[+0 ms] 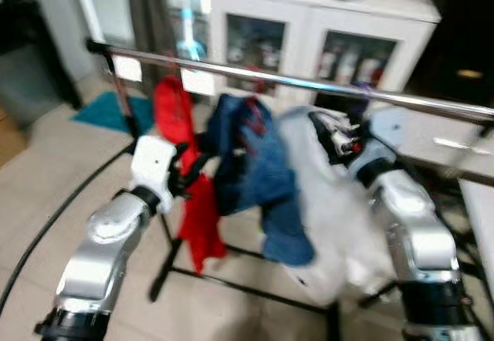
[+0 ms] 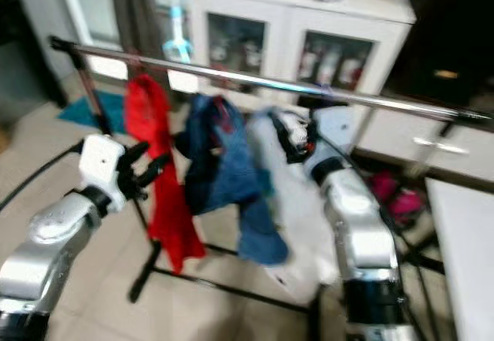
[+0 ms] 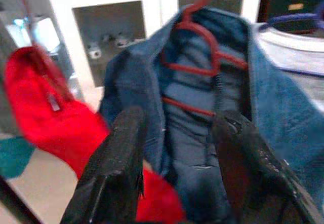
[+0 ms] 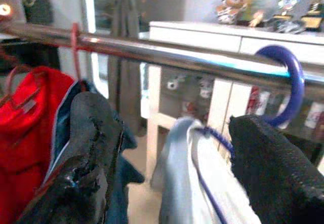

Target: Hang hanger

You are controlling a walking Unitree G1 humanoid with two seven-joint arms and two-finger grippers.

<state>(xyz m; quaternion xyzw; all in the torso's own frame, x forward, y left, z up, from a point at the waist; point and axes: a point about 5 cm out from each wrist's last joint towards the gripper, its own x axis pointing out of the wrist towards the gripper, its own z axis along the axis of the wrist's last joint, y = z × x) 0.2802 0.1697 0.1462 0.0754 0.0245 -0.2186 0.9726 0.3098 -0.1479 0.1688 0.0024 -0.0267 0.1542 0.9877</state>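
The right gripper (image 4: 167, 148) is spread wide just below the chrome clothes rail (image 4: 152, 54), its two black fingers either side of the blue plastic hanger (image 4: 291, 82), whose hook sits over the rail and carries a white garment (image 1: 332, 202). The left gripper (image 3: 177, 153) is also spread, empty, facing the blue denim jacket (image 3: 202, 127) on a red hanger (image 3: 195, 46). Three garments hang on the rail: a red top (image 1: 185, 171), the jacket and the white one. A white glass-door cabinet (image 1: 324, 25) stands behind.

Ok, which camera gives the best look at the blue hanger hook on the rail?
The right wrist view: the blue hanger hook curls sharply over the rail at close range. The eye views show it tiny and blurred; the left wrist view catches a bit.
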